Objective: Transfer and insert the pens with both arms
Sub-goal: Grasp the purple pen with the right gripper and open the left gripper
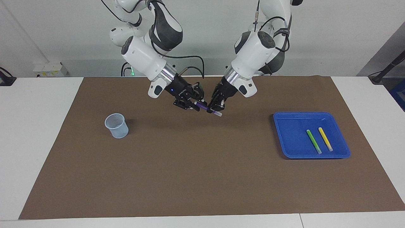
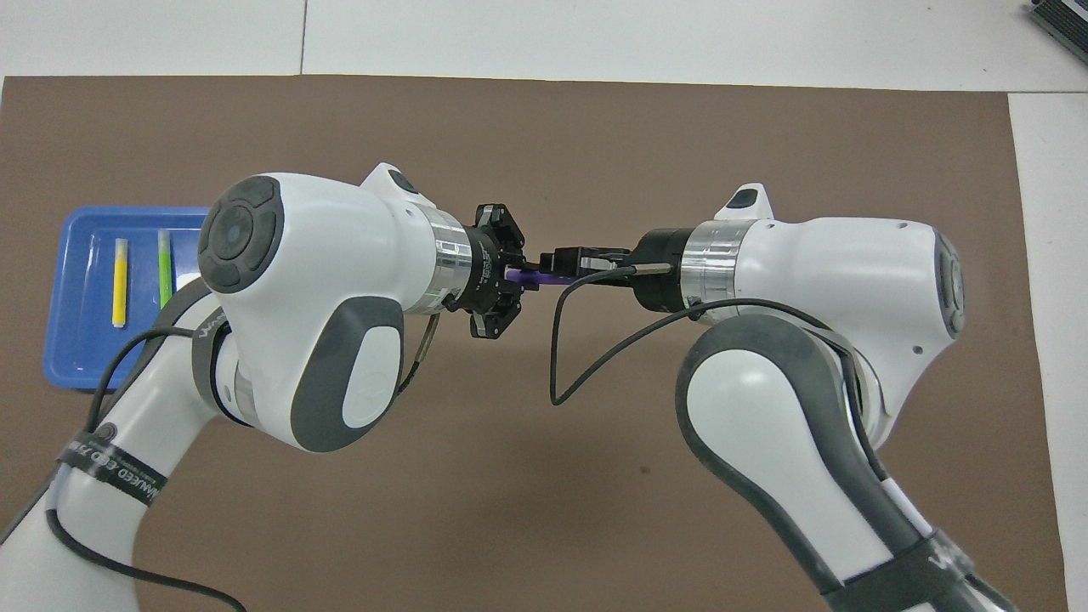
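The purple pen hangs slanted in the air over the middle of the brown mat, with my left gripper shut on it near its pale end. The pen's other end reaches into my right gripper, which meets the left one tip to tip. In the overhead view a short purple stretch of the pen shows between the left gripper and the right gripper. The green pen and the yellow pen lie side by side in the blue tray.
A pale translucent cup stands upright on the mat toward the right arm's end. The blue tray sits toward the left arm's end. The brown mat covers most of the white table. A black cable loops under the right wrist.
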